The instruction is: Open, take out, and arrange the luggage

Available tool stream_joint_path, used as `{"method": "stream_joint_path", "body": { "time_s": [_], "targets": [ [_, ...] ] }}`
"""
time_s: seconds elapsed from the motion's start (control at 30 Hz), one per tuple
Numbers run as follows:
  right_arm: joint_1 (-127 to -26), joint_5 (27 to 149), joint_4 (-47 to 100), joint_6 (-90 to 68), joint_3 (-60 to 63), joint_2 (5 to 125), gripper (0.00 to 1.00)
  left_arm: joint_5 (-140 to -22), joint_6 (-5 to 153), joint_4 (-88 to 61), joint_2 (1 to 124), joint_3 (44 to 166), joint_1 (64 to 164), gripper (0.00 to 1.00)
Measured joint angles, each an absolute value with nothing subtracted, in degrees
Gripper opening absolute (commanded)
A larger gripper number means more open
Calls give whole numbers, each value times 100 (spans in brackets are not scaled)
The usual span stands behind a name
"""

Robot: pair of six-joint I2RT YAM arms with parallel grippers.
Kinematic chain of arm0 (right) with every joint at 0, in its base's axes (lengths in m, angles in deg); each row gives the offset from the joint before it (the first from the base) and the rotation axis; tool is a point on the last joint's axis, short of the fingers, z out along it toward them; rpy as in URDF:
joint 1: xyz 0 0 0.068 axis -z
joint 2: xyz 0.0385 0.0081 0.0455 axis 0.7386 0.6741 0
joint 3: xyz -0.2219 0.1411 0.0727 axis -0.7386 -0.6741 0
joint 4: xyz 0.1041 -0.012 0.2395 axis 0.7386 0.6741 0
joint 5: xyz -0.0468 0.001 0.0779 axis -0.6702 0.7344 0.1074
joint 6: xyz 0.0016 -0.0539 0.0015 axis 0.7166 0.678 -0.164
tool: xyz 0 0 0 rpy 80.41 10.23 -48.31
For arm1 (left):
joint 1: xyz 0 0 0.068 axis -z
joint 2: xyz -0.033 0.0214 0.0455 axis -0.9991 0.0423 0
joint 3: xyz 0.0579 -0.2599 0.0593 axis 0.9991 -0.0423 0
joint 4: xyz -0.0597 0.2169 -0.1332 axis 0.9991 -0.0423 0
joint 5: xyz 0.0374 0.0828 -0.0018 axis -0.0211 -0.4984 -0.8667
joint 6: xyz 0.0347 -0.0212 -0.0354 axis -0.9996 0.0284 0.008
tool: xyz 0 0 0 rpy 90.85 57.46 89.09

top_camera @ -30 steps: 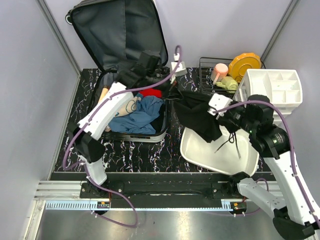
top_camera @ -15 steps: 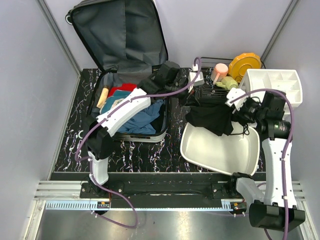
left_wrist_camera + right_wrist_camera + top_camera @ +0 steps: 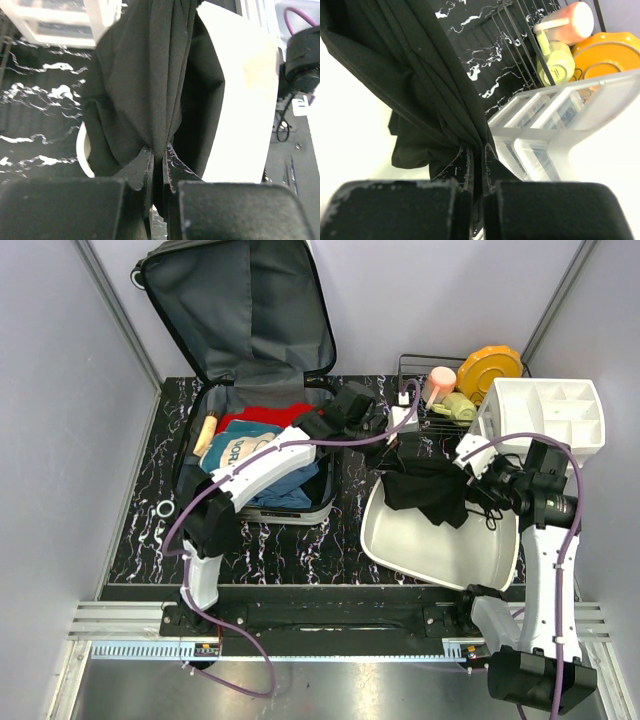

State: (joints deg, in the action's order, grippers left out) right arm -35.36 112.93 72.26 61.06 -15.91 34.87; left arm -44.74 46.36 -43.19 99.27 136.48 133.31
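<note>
Luggage point(image 3: 236, 315) sits open far left on the surface point(image 3: 270, 540); left end effector point(image 3: 159, 150) and right end effector point(image 3: 476, 149) both pinch the black garment point(image 3: 432, 490) over the white basin point(image 3: 440, 550); probably best to lower it evenly, then let go together.

White basin point(image 3: 420, 540) sits at the near right of the black marbled table point(image 3: 280, 540). Black garment point(image 3: 430, 485) is bunched and hangs over the basin's far rim. Wire rack point(image 3: 412, 390) at the far right corner holds an orange plate point(image 3: 488, 370), pink cup point(image 3: 438, 383) and green cup point(image 3: 455, 406). White drawer organiser point(image 3: 545, 410) is just right of the rack, at the right edge. Small white ring point(image 3: 160, 508) lies flat near the left edge.
</note>
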Motion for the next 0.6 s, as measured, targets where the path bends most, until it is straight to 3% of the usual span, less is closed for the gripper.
{"method": "stream_joint_path", "body": {
  "time_s": [0.27, 0.47, 0.57, 0.6],
  "targets": [
    [-3263, 11531, 7145, 6430, -1762, 3509, 0, -4643, 4266, -4308, 10062, 13943, 13377, 0],
    [-3252, 11820, 7844, 7256, -3027, 2792, 1, -4669, 3425, -4323, 9852, 12317, 13699, 1],
    [-3252, 11914, 8301, 7630, -3523, 2680, 28, -4689, 3189, -4426, 9855, 11812, 13904, 12],
    [-3252, 11925, 8458, 7761, -3648, 2680, 46, -4693, 3093, -4441, 9855, 11727, 13937, 17]
  ]
}}
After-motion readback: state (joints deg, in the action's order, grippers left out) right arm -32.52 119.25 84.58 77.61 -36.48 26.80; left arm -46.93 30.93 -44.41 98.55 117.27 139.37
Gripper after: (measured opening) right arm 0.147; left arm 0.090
